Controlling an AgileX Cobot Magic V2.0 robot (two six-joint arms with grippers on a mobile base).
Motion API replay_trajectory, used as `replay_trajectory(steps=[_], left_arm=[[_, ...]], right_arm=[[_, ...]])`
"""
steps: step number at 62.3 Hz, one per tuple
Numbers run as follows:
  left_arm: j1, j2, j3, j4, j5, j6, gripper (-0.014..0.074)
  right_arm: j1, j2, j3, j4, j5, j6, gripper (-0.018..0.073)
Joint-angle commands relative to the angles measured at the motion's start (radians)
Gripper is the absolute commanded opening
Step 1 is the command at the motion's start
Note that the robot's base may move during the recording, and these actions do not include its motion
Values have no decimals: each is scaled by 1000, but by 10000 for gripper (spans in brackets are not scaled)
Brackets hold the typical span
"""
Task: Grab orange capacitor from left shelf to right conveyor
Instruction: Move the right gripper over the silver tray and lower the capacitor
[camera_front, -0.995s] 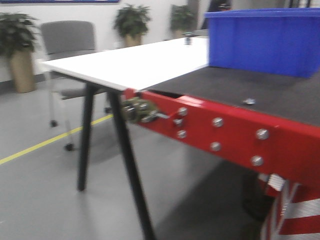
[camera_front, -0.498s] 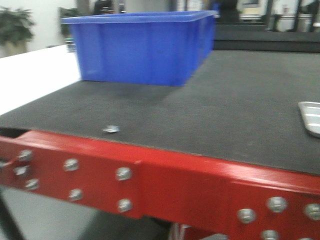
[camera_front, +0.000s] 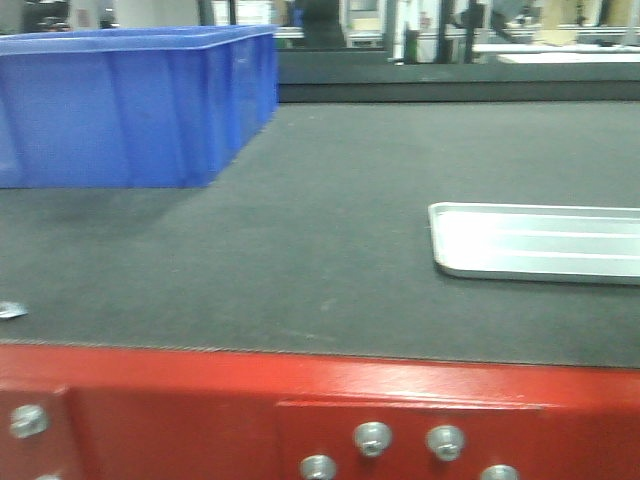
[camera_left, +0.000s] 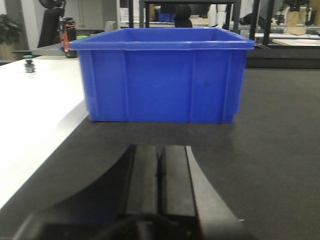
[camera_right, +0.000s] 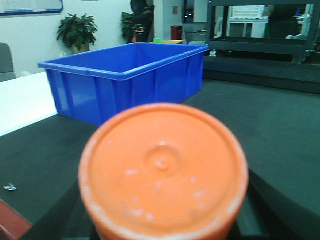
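Your right gripper (camera_right: 165, 227) clamped the orange capacitor (camera_right: 162, 167) above the right conveyor (camera_right: 285, 130) near its red edge, your left gripper (camera_left: 159, 172) sat closed and empty, and a high release could have rolled it off.

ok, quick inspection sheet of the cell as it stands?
Surface: right conveyor, dark belt with a red front edge, bolts along it.
Job's things: orange capacitor held end-on before the right wrist camera, above the belt; left shelf not in view.
Clutter: blue bin on the belt; silver tray lying flat on the belt; small pale scrap near the front edge.
Grippers: left gripper shut, empty; right gripper shut on the capacitor, fingers mostly hidden.
Cables: nothing seen.
Surroundings: white table beside the belt; potted plant; dark racks behind.
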Motion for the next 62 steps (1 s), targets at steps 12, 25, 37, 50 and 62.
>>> replay_trajectory(steps=[12, 25, 37, 50, 62], left_arm=[[-2, 10, -8, -5, -90, 0, -105], [-2, 10, -8, -5, -90, 0, -105], [-2, 10, -8, -5, -90, 0, -105], [-2, 10, -8, -5, -90, 0, -105], [-2, 10, -8, -5, -90, 0, -105]], right_arm=[[1, 7, -30, -20, -66, -6, 48], [1, 7, -30, -20, -66, -6, 48], [0, 7, -30, -20, -86, -5, 48], [-4, 101, -57, -19, -60, -3, 48], [-4, 372, -174, -65, -65, -7, 48]])
